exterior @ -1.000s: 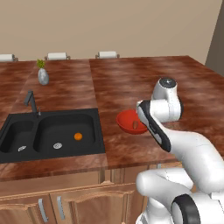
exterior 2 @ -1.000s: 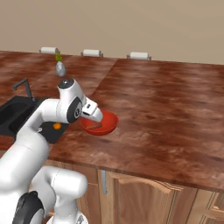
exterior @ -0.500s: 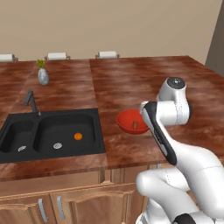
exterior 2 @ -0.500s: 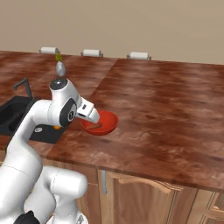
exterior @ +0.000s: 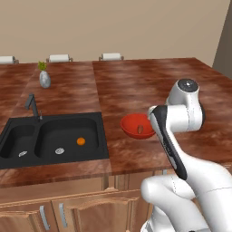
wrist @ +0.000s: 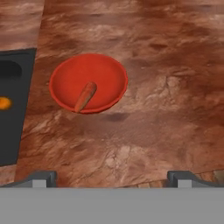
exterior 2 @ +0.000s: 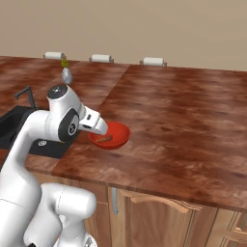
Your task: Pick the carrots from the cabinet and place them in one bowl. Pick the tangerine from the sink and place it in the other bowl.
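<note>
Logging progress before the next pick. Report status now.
Claw open, empty, above the counter. One carrot lying in the red bowl. Tangerine in the sink. Nothing blocking.

Tangerine (wrist: 3, 103) cut by frame edge, sink (wrist: 13, 109) likewise

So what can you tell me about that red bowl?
The red bowl is shallow, round and glossy, like smooth plastic or glazed ceramic. It sits upright on the brown counter, a little right of the black sink. One reddish-orange carrot lies inside, slanted, its thin end up on the rim nearest the hand camera. Nothing else is in the bowl. The gripper is apart from it, tips spread wide and empty.
</note>
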You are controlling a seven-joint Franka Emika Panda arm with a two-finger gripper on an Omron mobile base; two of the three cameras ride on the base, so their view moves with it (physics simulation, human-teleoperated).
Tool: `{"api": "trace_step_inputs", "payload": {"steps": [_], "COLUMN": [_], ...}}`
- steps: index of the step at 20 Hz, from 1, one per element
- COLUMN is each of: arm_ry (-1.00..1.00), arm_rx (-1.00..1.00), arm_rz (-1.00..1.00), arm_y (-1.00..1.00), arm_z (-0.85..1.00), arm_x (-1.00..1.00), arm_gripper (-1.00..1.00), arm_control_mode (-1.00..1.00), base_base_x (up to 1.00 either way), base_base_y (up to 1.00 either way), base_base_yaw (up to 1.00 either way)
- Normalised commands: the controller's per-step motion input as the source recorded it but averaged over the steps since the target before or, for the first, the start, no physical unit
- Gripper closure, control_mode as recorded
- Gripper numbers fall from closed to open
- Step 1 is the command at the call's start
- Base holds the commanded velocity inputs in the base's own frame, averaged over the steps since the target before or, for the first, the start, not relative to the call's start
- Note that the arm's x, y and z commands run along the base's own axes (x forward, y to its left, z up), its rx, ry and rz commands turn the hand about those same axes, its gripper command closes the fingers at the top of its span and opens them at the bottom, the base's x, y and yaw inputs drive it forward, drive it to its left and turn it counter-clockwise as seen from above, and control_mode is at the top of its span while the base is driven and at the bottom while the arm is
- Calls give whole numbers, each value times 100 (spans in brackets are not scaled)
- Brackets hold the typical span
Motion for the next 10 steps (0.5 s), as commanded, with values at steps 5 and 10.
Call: {"api": "trace_step_inputs", "payload": {"steps": [5,10], "arm_ry": [0,0], "arm_rx": [-8,0], "arm_rz": [2,0], "arm_y": [1,0], "arm_z": [3,0], "arm_x": [-6,0], "arm_gripper": [-100,-100], "arm_control_mode": [-100,-100], "base_base_x": [0,0], "base_base_y": [0,0], "base_base_yaw": [0,0]}}
